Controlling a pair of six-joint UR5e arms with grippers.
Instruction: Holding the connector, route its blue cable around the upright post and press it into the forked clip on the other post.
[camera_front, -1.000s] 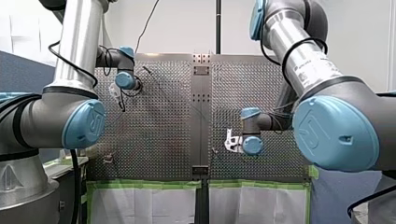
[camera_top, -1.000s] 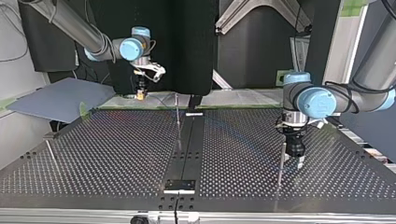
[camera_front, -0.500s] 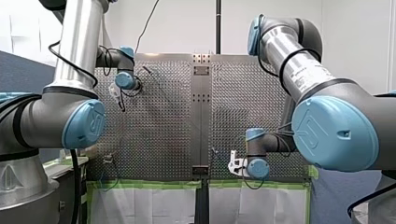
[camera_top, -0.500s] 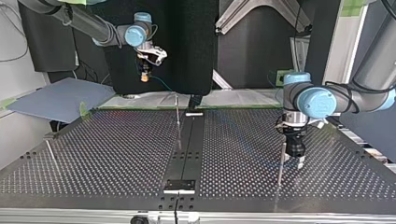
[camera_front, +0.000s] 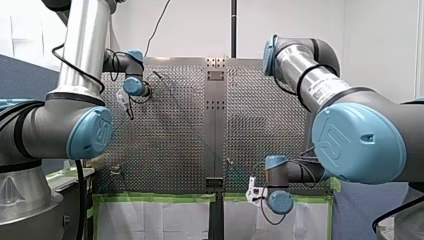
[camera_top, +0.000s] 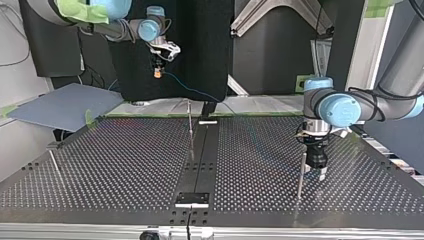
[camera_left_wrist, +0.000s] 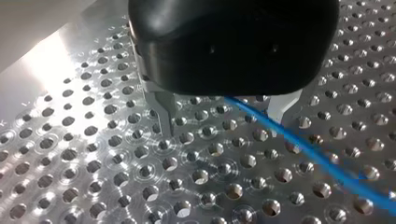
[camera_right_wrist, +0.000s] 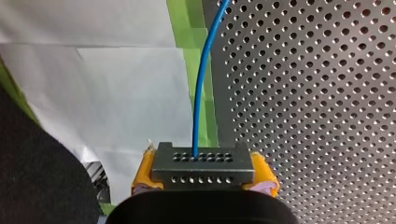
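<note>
My right gripper (camera_right_wrist: 203, 186) is shut on a dark grey connector (camera_right_wrist: 203, 166), gripped between yellow pads. The blue cable (camera_right_wrist: 201, 93) leaves the connector's face and runs out over the perforated table. In the top view this gripper (camera_top: 158, 72) hangs high above the table's far edge, and the cable (camera_top: 195, 91) slopes down from it toward the middle. My left gripper (camera_left_wrist: 223, 116) is open just above the table, and the cable (camera_left_wrist: 327, 163) passes between its metal fingers (camera_left_wrist: 163, 114). In the top view it (camera_top: 319, 174) stands beside a thin upright post (camera_top: 301, 175).
Another thin post (camera_top: 190, 125) rises near the table's dark centre strip (camera_top: 200, 160), and a third (camera_top: 54, 162) stands at the top view's left. Green tape (camera_right_wrist: 194, 70) edges the table, with white sheeting beyond it. A grey board (camera_top: 60, 105) lies off the far left corner.
My right gripper has carried the connector up and back, past the table's taped edge, drawing the blue cable out behind it. My left arm has stayed still.
</note>
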